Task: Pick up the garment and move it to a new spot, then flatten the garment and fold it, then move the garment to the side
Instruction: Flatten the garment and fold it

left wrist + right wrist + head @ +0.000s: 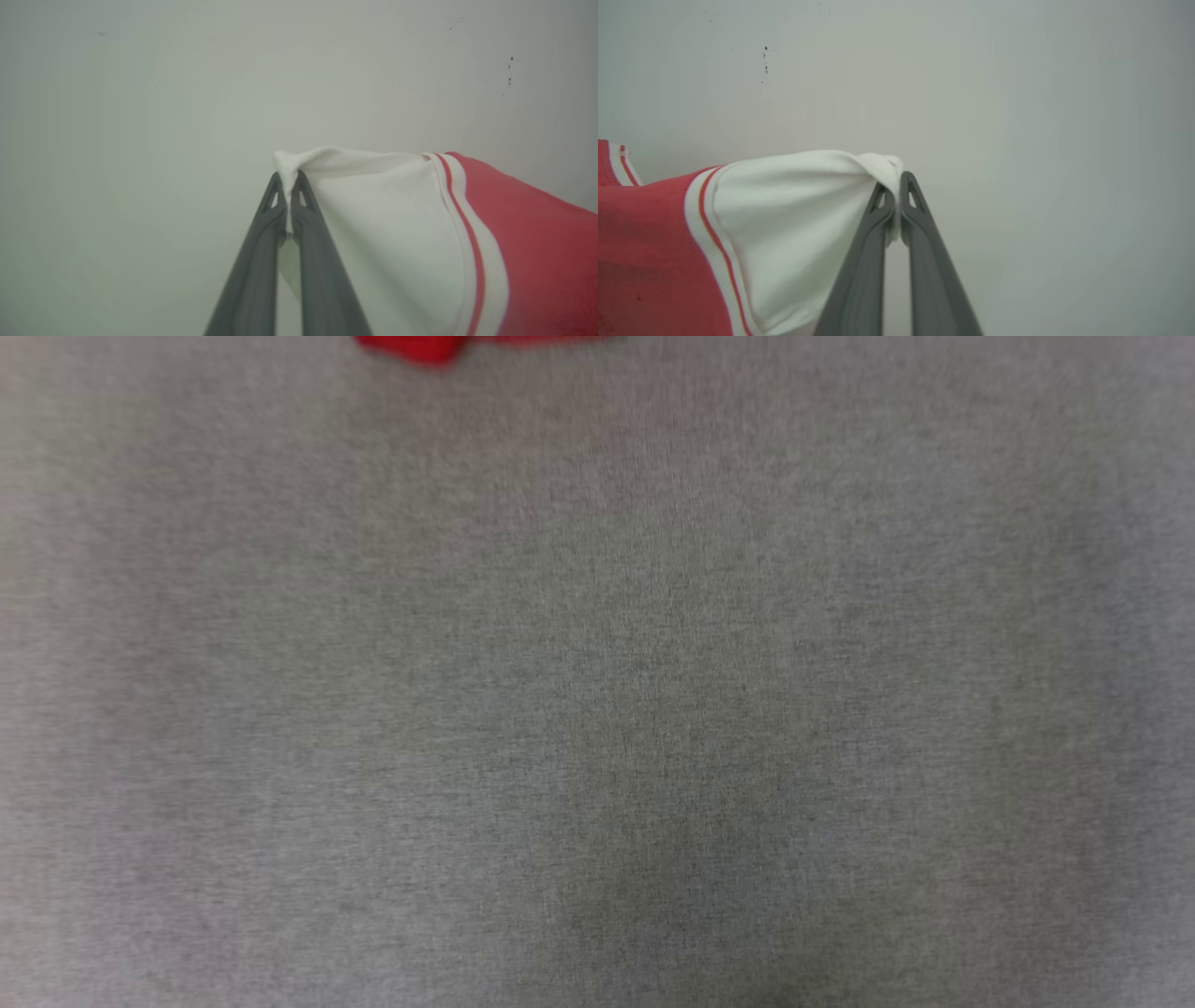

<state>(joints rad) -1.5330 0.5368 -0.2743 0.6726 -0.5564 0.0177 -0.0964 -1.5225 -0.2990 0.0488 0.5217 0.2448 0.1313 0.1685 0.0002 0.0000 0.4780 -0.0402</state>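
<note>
The garment (537,242) is a red jersey T-shirt with 2 white sleeves, each joined to the body by red-striped white trim. It hangs spread in the air: the left gripper (289,179) pinches 1 bunched sleeve tip, the right gripper (896,179) the other. The head view shows a blurred red edge at the top.

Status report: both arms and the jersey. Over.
Left end effector shut on one white sleeve of the garment. Right end effector shut on the other sleeve. Garment held up, spread between them. Grey surface below, no obstacle seen.
</note>
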